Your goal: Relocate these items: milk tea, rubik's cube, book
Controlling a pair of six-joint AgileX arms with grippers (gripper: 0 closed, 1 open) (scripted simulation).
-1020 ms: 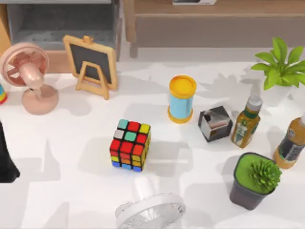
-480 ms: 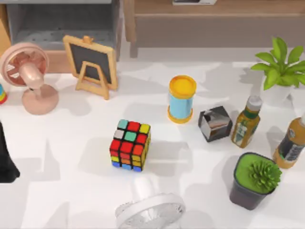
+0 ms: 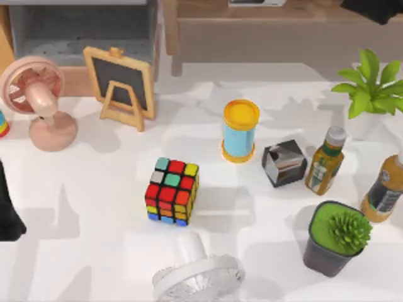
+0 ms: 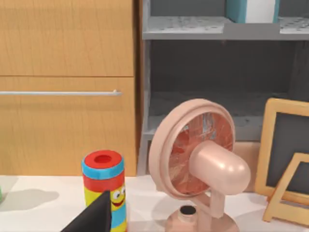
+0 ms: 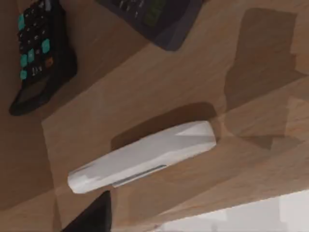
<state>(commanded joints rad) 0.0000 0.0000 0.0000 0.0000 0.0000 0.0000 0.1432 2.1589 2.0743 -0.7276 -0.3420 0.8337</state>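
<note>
Our right arm newly at far right above shelf; rubik's cube unmoved mid-bench; jaws: cannot tell.

1. A white table spreads across the near ground, crossed by soft shadows.
2. At far left stands a grey shelf unit beside a wooden cabinet with a metal handle.
3. A wooden shelf runs along the far right.
</note>
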